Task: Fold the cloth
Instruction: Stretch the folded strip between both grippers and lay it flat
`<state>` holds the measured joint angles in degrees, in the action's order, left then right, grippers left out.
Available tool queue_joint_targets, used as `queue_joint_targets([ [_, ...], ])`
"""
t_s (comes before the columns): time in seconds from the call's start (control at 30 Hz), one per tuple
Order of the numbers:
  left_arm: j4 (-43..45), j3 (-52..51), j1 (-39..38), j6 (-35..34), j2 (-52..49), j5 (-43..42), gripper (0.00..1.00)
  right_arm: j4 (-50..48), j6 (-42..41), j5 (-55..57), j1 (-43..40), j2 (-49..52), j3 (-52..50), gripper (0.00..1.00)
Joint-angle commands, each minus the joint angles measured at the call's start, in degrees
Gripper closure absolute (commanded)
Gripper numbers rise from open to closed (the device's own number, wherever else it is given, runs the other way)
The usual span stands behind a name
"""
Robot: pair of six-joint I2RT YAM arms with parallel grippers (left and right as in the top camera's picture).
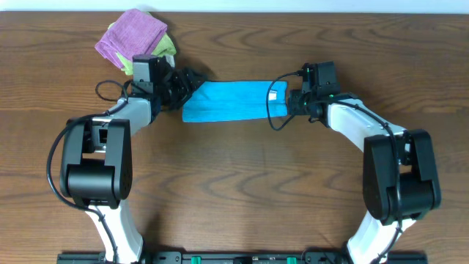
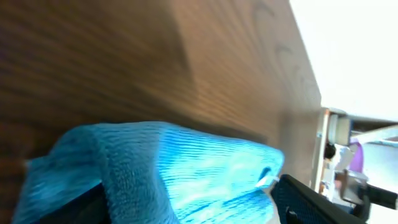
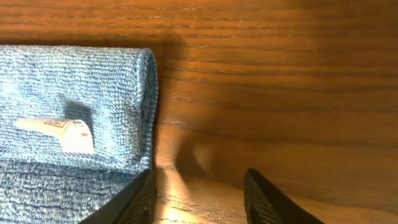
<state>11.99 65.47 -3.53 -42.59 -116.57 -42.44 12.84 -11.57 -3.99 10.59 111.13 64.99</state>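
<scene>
**Item 1:** cloth [image 1: 231, 101], sky-blue terry, folded into a long strip. It is laid flat on the wooden table [image 1: 242, 183] between the 2 grippers. A white label [image 3: 62, 129] is seen near its right end.

**Left gripper** [image 1: 181, 94]: set at the strip's left end, fingers spread wide. The cloth is bunched below them.

**Right gripper** [image 1: 292, 103]: jaws parted, nothing held, 1 finger just beside the cloth's edge.

**Item 2:** purple cloth [image 1: 133, 37] and yellow-green cloth [image 1: 168, 46], folded and piled together near the table's far edge.

Bright, even light; left-wrist cloth [image 2: 186, 168] blurred (white glare top right)
</scene>
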Motion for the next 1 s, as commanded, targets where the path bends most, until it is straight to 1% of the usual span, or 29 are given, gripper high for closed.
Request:
queue_joint_targets([
  [0.0, -0.04, 2.21, 0.2, 0.57, 1.27, -2.47, 0.25, 0.26, -0.2, 0.55, -0.07, -0.57, 0.81, 0.55],
  [0.2, -3.37, 2.23, 1.2, 0.98, 4.7, -2.38, 0.26, 1.05, -0.17, 0.52, -0.07, -0.57, 0.81, 0.57],
  [0.37, -9.81, 2.23, 3.08, 5.14, 7.41, -2.38, 0.26, 1.14, -0.17, 0.55, -0.07, -0.57, 0.81, 0.58],
  [0.47, -12.2, 2.23, 4.2, 6.47, 8.41, -2.38, 0.27, 1.14, -0.17, 0.52, -0.07, -0.57, 0.81, 0.58],
  [0.57, -13.86, 2.23, 5.44, 6.69, 9.03, -2.4, 0.26, 1.14, -0.17, 0.52, -0.04, -0.57, 0.81, 0.58],
  [0.67, -13.68, 2.23, 5.75, 6.54, 9.16, -2.67, 0.27, 1.18, -0.2, 0.48, -0.07, -0.63, 0.81, 0.58],
  [0.7, -13.62, 2.23, 5.7, 6.12, 9.14, -2.64, 0.32, 1.29, -0.5, 0.31, -0.07, -0.7, 0.81, 0.57],
  [0.73, -13.51, 2.23, 5.29, 5.42, 9.14, -2.62, 0.39, 1.42, -1.36, 0.04, -0.07, -0.96, 0.83, 0.53],
  [0.77, -13.46, 2.23, 4.76, 5.27, 9.14, -2.62, 0.47, 1.51, -2.21, -0.15, -0.15, -1.14, 0.83, 0.46],
  [0.8, -13.44, 2.23, 4.11, 5.29, 9.14, -2.47, 0.54, 1.64, -3.06, -0.68, -0.26, -1.46, 0.83, 0.35],
  [0.83, -13.49, 2.23, 3.02, 5.33, 9.11, -1.77, 0.63, 1.97, -5.18, -1.33, -0.55, -1.95, 0.83, 0.29],
  [0.87, -13.64, 2.23, 1.62, 5.35, 9.11, 0.07, 0.82, 2.34, -8.02, -2.67, -1.03, -2.58, 0.83, 0.27],
  [0.93, -13.94, 2.23, -0.13, 5.35, 9.11, 3.76, 0.94, 2.82, -11.98, -5.6, -1.99, -3.34, 0.83, 0.25],
  [0.97, -14.16, 2.23, -1.11, 5.46, 9.07, 6.19, 0.94, 2.84, -13.66, -7.72, -2.51, -3.58, 0.81, 0.24],
])
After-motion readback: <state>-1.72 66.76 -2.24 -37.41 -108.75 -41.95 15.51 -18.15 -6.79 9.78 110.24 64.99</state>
